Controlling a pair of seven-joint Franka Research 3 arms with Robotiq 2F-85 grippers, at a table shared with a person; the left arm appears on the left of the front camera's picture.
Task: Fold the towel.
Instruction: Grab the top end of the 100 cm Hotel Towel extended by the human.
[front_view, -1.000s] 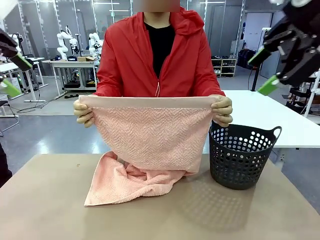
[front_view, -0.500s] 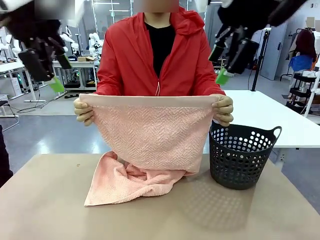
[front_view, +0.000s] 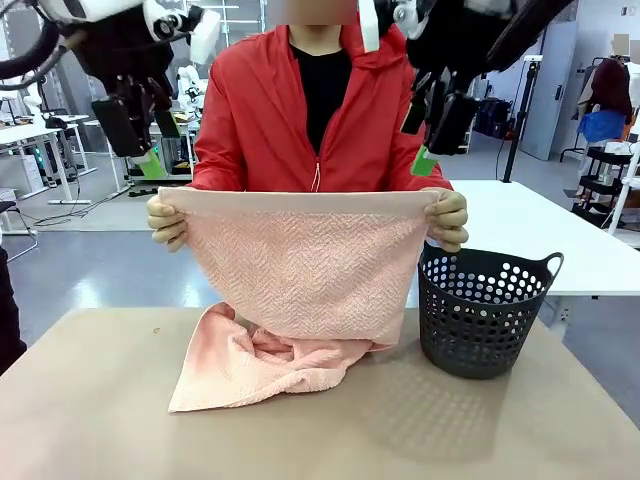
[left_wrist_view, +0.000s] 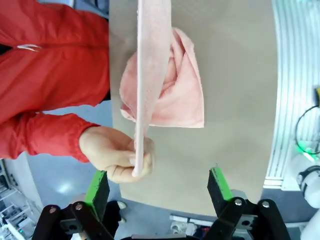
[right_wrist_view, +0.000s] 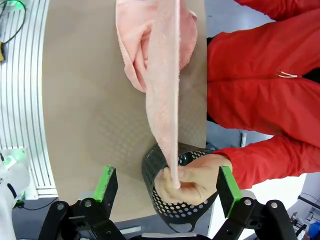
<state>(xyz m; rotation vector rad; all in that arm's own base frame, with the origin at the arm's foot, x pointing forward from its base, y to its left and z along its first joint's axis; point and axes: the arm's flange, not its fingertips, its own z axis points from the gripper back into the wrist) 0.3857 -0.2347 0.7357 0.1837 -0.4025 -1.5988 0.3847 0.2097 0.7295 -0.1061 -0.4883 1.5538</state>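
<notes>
A person in a red jacket holds the pale pink towel (front_view: 300, 270) up by its top hem, one hand (front_view: 168, 222) on each upper corner. Its lower part lies bunched on the tan table (front_view: 90, 420). My left gripper (front_view: 140, 140) hangs open above the person's hand (left_wrist_view: 117, 155) on the left corner, green pads wide apart and nothing between them. My right gripper (front_view: 430, 130) is open too, above the other hand (right_wrist_view: 192, 182). From above, the towel (left_wrist_view: 150, 75) shows as a thin upright sheet. The same sheet of towel (right_wrist_view: 165, 90) runs up the middle of the right wrist view.
A black perforated basket (front_view: 480, 310) stands on the table just right of the towel, under the person's right-side hand, and its rim shows as basket (right_wrist_view: 155, 195) below my right gripper (right_wrist_view: 166, 187). A white table (front_view: 540, 230) stands behind it.
Both arms have swung in from the picture's outer edges toward the towel's upper corners, staying open. The person and towel have barely moved.
</notes>
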